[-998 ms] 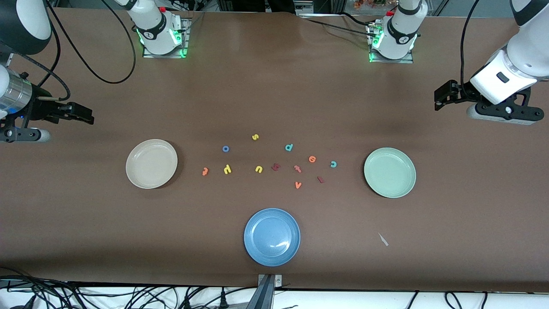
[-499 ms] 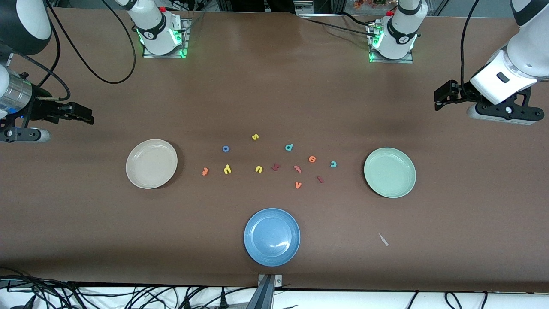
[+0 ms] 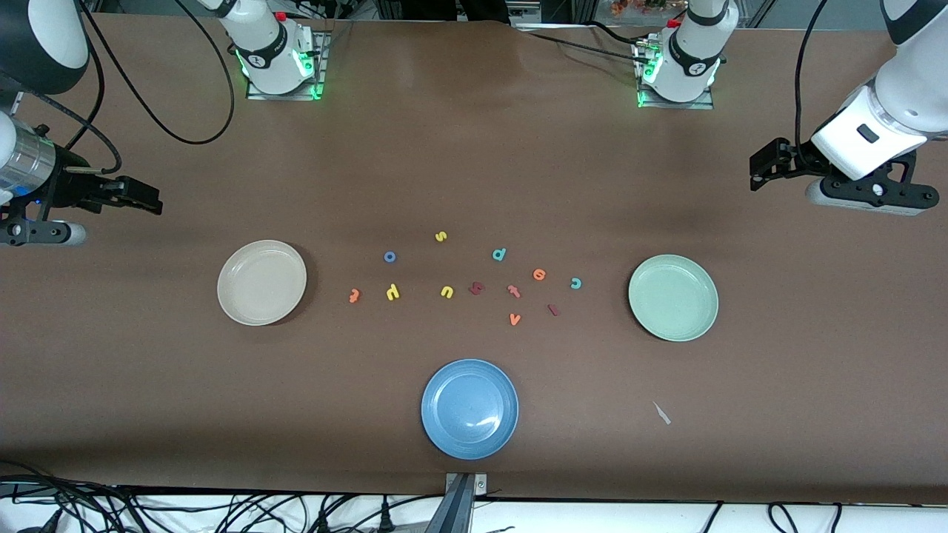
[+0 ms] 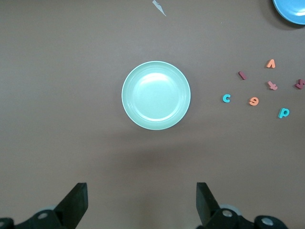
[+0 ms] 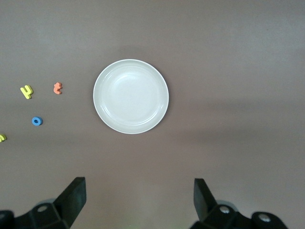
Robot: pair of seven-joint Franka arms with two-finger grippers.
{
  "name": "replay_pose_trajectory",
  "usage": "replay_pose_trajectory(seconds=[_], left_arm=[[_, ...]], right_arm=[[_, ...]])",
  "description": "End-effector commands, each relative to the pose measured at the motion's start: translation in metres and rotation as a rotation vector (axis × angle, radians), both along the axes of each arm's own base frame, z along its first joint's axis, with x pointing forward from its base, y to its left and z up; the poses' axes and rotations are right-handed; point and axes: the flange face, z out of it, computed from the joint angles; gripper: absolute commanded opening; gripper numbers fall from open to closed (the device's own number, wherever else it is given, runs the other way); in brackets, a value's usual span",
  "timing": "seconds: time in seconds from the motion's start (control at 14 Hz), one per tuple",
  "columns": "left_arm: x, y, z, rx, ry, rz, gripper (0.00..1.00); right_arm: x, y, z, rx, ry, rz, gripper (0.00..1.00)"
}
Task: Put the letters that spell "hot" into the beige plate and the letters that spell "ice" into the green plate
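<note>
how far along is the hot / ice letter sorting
Done: nothing yet. The beige plate and green plate hold no letters.

In hand: nothing. The left gripper and right gripper are open, each up over bare table near its own end.

Left: all six letters lie on the table between the plates: h, o, t, i, c, e.
</note>
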Motion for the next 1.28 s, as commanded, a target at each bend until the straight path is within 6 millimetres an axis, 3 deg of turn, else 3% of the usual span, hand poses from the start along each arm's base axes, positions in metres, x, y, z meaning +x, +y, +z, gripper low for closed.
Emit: replay_pose_trajectory(seconds=[0.0,0.36,0.57,0.71,0.93,1.07,1.21], left_arm=[[0.004,0.001,0.007,-0.016,-0.008,-0.019,1.0],[0.004,0.001,0.007,-0.016,-0.008,-0.019,1.0],[0.004,-0.006,0.013,-0.012,-0.025,-0.03,1.0],[0.013,-0.009,0.012,-0.021,-0.026,-0.024,1.0],[0.038,-0.011,0.003,-0.041,-0.026,-0.031,1.0],[0.052,-0.015,-0.014,-0.047,-0.005,-0.039,1.0],[0.064,-0.033,-0.052,-0.033,0.053,-0.062,1.0]], right_arm=[[0.001,0.004,0.004,-0.003,0.007,0.0,1.0],[0.004,0.046,-0.011,-0.019,0.013,-0.042,1.0],[0.015,0.073,-0.04,-0.014,-0.02,-0.006,1.0],[0.023,0.099,-0.085,-0.01,-0.058,-0.049,1.0],[0.037,0.165,-0.15,-0.004,-0.107,-0.135,1.0],[0.045,0.191,-0.202,0.023,-0.113,-0.187,1.0],[0.049,0.207,-0.243,0.081,-0.097,-0.295,1.0]])
